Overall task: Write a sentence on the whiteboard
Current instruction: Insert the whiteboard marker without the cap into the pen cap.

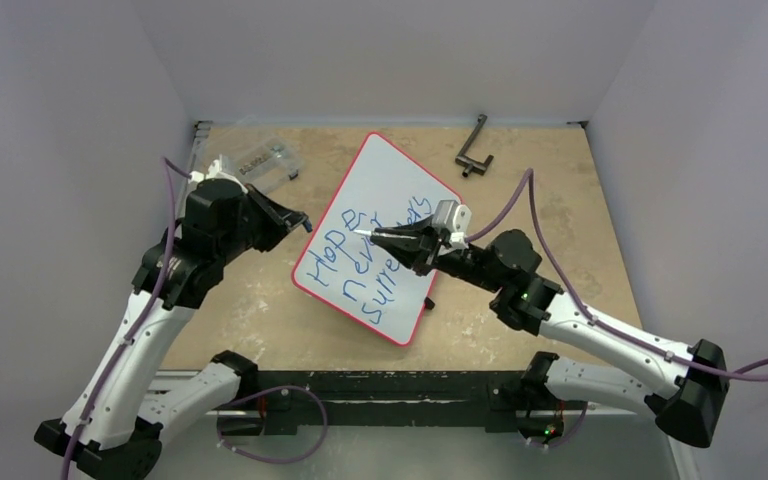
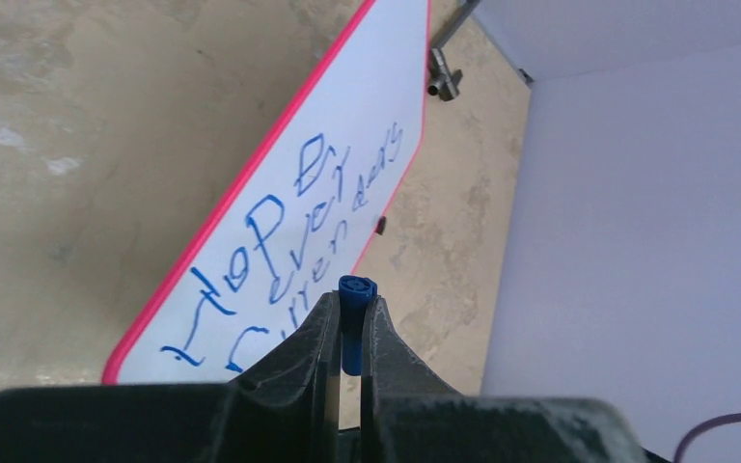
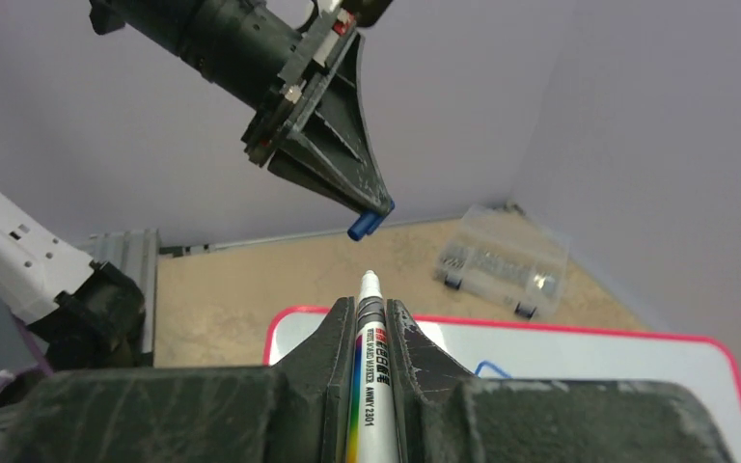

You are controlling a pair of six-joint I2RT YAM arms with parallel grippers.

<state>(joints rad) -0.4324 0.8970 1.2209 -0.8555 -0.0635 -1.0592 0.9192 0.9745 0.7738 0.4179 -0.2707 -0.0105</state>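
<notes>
The whiteboard (image 1: pixel 385 190) lies tilted on the table, white with a red rim. The blue sentence (image 1: pixel 365 262) runs across it in three slanted lines, also in the left wrist view (image 2: pixel 289 222). My right gripper (image 1: pixel 376 236) is shut on a white marker (image 3: pixel 371 357), held above the board with its uncapped tip pointing left. My left gripper (image 1: pixel 303 222) is shut on the blue marker cap (image 2: pixel 355 313), just left of the board's edge. The cap also shows in the right wrist view (image 3: pixel 367 225), a short way in front of the marker tip.
A clear plastic box (image 1: pixel 265 162) lies at the back left of the table. A dark metal crank-shaped part (image 1: pixel 474 148) lies at the back right. Grey walls close in on three sides.
</notes>
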